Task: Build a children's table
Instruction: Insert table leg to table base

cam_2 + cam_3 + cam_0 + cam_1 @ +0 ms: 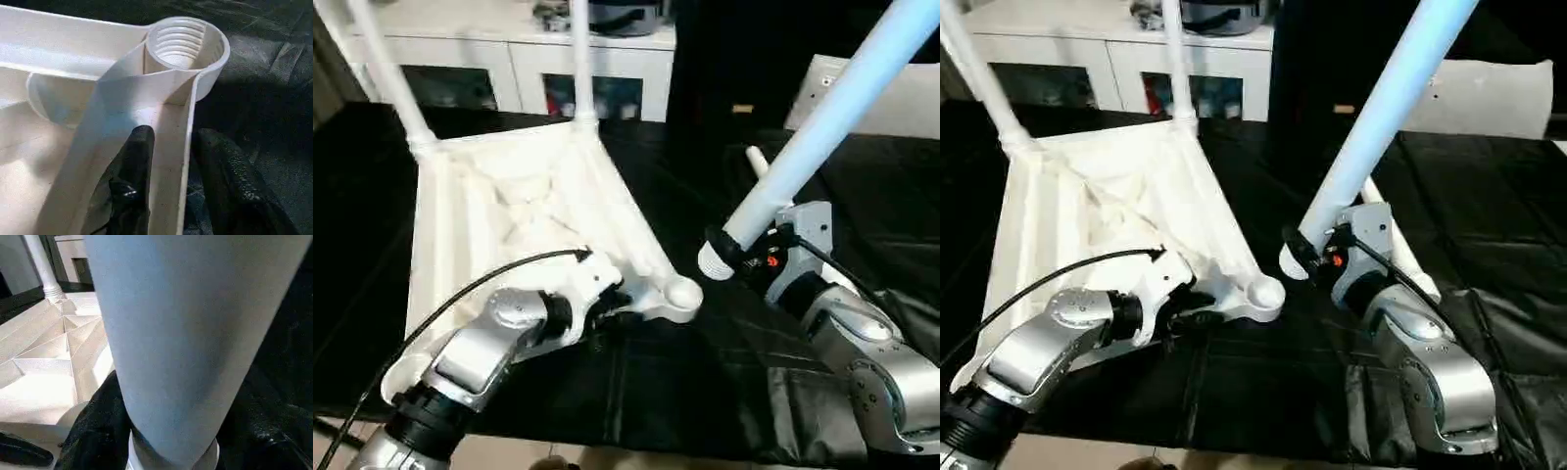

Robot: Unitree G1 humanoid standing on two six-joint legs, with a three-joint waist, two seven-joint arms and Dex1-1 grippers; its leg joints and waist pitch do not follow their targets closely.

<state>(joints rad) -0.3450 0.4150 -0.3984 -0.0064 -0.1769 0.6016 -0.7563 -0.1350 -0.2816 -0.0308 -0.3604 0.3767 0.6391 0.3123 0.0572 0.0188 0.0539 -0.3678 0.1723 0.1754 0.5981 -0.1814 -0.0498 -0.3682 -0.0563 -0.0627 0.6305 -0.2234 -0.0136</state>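
The children's table top (509,211) lies upside down on a black cloth, ribbed side up. Two legs (386,69) (579,59) stand in its far corners. The near-right corner socket (182,41) is empty and shows its inner thread. My left gripper (612,304) straddles the rim just behind that socket, one finger (139,152) inside the wall and the other outside, closed on it. My right gripper (759,253) is shut on a third leg (822,117). That leg is tilted, and its threaded end (713,259) hangs just right of the socket.
Another white leg (1400,245) lies on the cloth behind my right gripper. A white cabinet (509,59) with dark openings stands at the back. A white cushion-like bag (1489,98) rests at the back right. The cloth's front edge runs below my forearms.
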